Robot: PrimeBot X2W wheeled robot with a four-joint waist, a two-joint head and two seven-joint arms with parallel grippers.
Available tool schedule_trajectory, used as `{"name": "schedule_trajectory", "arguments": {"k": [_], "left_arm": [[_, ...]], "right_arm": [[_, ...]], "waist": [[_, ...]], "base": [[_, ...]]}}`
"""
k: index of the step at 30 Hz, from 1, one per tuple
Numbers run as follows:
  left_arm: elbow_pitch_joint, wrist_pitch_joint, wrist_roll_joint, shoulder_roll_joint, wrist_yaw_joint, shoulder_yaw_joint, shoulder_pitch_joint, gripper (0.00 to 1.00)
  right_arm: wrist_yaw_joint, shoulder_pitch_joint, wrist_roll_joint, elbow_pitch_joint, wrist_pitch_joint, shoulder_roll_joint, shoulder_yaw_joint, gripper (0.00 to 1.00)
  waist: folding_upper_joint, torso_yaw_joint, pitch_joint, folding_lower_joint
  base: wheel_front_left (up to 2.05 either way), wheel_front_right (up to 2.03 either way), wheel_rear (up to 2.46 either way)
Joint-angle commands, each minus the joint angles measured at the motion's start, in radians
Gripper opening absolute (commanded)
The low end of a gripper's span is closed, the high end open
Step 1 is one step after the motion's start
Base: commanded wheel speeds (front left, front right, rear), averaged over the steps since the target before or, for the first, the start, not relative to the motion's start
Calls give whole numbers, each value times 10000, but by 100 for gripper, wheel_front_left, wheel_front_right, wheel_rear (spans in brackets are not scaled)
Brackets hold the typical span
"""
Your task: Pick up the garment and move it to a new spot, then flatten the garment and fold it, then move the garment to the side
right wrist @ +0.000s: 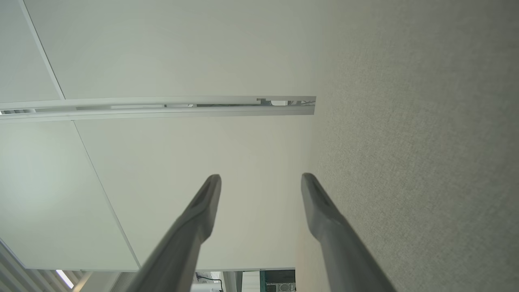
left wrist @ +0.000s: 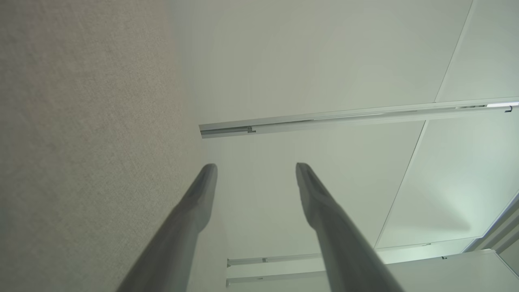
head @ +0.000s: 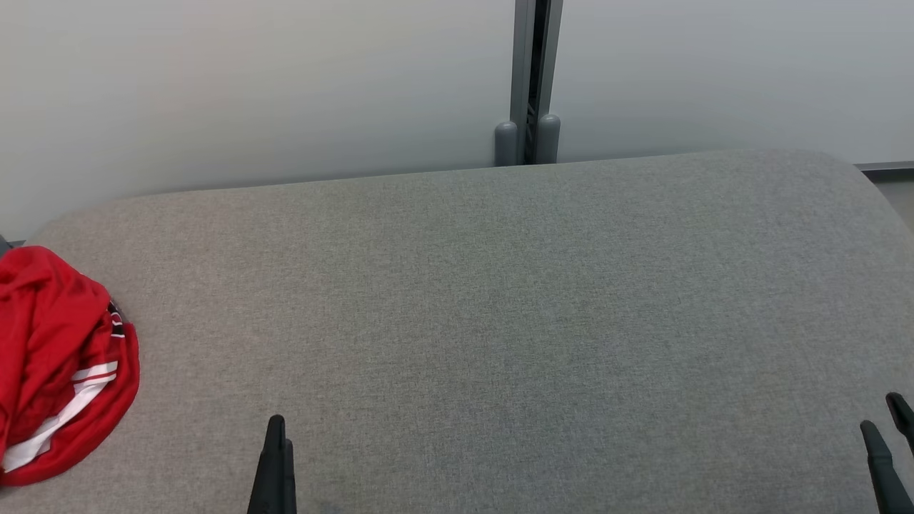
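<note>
Looks like nothing's done yet: red garment [head: 61, 364] lies crumpled, unfolded, at the left edge of the grey worktop [head: 500, 300], left hand [left wrist: 255, 166] and right hand [right wrist: 261, 176] both wide and empty, so pick-up, flatten, fold and set-aside all remain.

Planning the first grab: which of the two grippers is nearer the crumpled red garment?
The left gripper, a short way from the red garment at the head view's left edge; the right gripper sits at the far opposite edge.
</note>
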Motion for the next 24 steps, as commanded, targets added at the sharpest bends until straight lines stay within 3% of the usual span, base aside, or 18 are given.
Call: {"name": "schedule_trajectory", "arguments": {"k": [1, 10, 24], "left_arm": [[-85, 21, -24, 26, -1, 64, -369, 100], [228, -50, 794, 296, -3, 236, -1064, 100], [163, -58, 4753, 727, 389, 448, -1959, 100]], "right_arm": [[2, -263, -150, -196, -218, -159, 122, 100], [3, -653, -1483, -246, -1135, -448, 774, 100], [3, -1329, -6340, -1000, -2410, -945, 1795, 100]], "waist": [[0, 3, -3, 0], [0, -2, -17, 0], [0, 14, -52, 0]], "base": [[0, 0, 0], [0, 0, 0], [0, 0, 0]]}}
